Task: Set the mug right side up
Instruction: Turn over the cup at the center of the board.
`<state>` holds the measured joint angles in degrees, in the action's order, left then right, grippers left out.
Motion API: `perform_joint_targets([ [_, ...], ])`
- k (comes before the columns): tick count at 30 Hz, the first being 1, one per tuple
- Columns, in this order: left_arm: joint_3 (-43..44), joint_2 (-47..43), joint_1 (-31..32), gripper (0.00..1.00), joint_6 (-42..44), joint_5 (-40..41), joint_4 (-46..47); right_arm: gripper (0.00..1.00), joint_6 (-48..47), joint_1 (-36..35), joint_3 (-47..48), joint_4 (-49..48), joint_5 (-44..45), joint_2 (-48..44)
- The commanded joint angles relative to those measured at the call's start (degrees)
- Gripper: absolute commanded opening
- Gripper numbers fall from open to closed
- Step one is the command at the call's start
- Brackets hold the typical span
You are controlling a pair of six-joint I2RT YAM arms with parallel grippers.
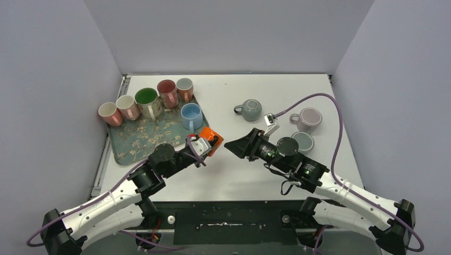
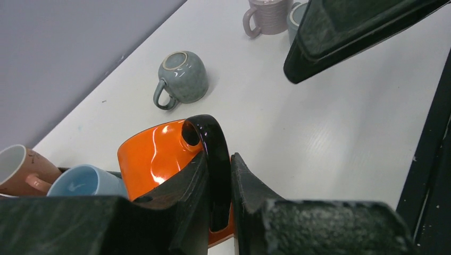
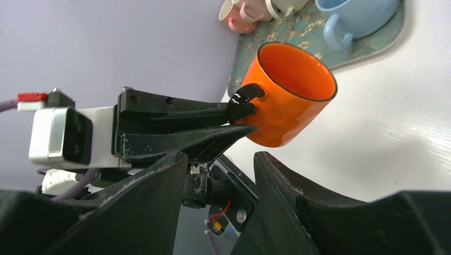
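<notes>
An orange mug (image 1: 213,139) with a black handle (image 2: 213,143) is held tilted well above the table, beside the tray's near right corner. My left gripper (image 1: 198,146) is shut on that handle (image 2: 218,159). The mug's open mouth shows in the right wrist view (image 3: 292,74), where the left fingers (image 3: 181,133) clamp the handle. My right gripper (image 1: 234,146) is open and empty (image 3: 220,159), a short way right of the mug and pointing at it; it also shows in the left wrist view (image 2: 345,32).
A grey-green mug (image 1: 250,110) sits rim down with its base showing (image 2: 181,77) at mid-table. A patterned tray (image 1: 133,146) at the left holds several upright mugs, among them a blue one (image 1: 191,116). A pink mug (image 1: 308,118) and a grey-blue cup (image 1: 302,141) stand at the right.
</notes>
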<state>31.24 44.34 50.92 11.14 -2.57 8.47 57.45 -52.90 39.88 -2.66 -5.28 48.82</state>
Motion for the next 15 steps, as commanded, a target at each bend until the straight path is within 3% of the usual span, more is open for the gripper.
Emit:
perform_joint_targets([
  [1, 0.66, 0.36, 0.15, 0.0, 10.78, -3.38, 10.28, 0.51, 4.73, 0.37, 2.07, -6.45, -2.9, 2.79],
  [15, -2.92, 0.18, 1.36, 0.0, 20.14, -0.59, 10.79, 0.48, 9.64, 3.72, 5.1, -10.57, -6.16, 15.47],
])
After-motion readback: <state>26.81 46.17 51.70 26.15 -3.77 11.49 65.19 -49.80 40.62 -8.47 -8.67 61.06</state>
